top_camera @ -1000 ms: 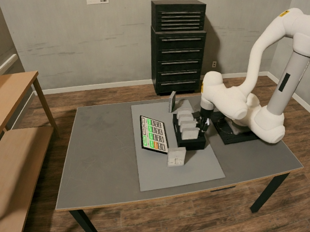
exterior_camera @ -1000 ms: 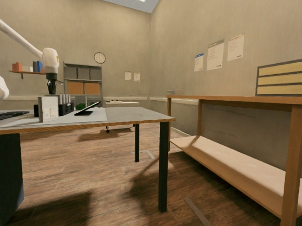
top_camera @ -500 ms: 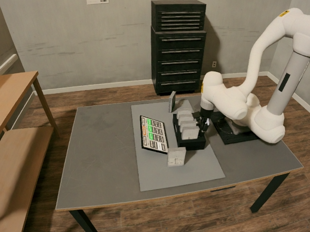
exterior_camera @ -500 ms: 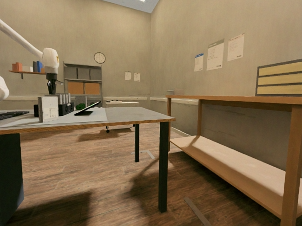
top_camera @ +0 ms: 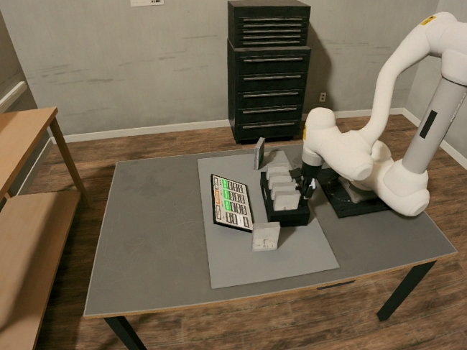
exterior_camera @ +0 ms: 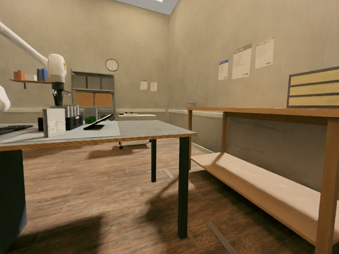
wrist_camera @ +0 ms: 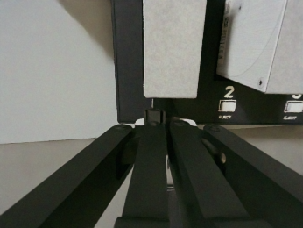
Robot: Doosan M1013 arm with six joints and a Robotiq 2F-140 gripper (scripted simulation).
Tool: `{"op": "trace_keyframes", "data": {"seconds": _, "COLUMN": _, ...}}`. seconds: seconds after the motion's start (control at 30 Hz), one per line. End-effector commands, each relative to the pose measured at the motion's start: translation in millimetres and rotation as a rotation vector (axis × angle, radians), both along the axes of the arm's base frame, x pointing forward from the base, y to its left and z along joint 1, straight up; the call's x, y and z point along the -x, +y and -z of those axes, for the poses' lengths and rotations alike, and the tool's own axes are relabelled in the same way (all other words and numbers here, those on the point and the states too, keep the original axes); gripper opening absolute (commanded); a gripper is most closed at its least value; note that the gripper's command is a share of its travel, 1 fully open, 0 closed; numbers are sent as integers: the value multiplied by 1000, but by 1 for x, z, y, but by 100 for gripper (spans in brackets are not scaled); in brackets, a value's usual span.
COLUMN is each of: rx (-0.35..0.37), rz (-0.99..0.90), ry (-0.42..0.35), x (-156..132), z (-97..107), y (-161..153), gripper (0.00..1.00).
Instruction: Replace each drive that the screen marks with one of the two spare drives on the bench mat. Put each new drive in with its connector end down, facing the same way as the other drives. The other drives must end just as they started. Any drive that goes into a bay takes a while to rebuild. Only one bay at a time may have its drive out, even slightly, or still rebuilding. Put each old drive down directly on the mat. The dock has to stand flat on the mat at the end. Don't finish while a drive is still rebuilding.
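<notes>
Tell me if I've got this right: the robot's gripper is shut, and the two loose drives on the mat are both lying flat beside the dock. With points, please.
Not quite: the loose drives [top_camera: 265,237] [exterior_camera: 54,122] [top_camera: 259,154] are both standing upright, as the top view shows. The rest holds: the gripper [top_camera: 310,188] [wrist_camera: 160,105] is shut, and both drives are on the mat [top_camera: 233,264] beside the dock [top_camera: 288,220].

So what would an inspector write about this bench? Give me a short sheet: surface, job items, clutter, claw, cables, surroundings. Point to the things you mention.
Surface: grey mat [top_camera: 233,266] [exterior_camera: 93,134] on a grey table [top_camera: 155,226] [exterior_camera: 146,125]; light scratches on the table.
Job items: four drives standing in a black dock [top_camera: 288,219] [wrist_camera: 130,66]; two more drives upright on the mat, one at each end of the dock; a tilted screen [top_camera: 233,204] showing green and orange marks.
Clutter: nothing seen.
Claw [top_camera: 309,194] [exterior_camera: 58,105] [wrist_camera: 160,105]: shut, holding nothing, over the dock's edge by button 1's end.
Cables: nothing seen.
Surroundings: black drawer cabinet [top_camera: 269,67], wooden shelf table [top_camera: 26,131] [exterior_camera: 254,111].
</notes>
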State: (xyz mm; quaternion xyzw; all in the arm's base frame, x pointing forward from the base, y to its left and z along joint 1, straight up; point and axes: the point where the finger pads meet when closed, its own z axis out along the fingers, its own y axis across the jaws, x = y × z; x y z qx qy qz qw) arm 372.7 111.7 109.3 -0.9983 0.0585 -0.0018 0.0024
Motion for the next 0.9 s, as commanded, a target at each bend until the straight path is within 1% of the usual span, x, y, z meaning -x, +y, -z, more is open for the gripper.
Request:
{"op": "trace_keyframes", "data": {"seconds": 0.0, "rx": -1, "rz": 0, "ry": -1, "x": 0, "z": -2, "y": 0, "gripper": 10}}
{"op": "trace_keyframes", "data": {"seconds": 0.57, "rx": -1, "rz": 0, "ry": -1, "x": 0, "z": -6, "y": 0, "gripper": 10}}
{"op": "trace_keyframes", "data": {"seconds": 0.8, "rx": -1, "rz": 0, "ry": -1, "x": 0, "z": -17, "y": 0, "gripper": 10}}
{"op": "trace_keyframes", "data": {"seconds": 0.87, "rx": -1, "rz": 0, "ry": -1, "x": 0, "z": -17, "y": 0, "gripper": 10}}
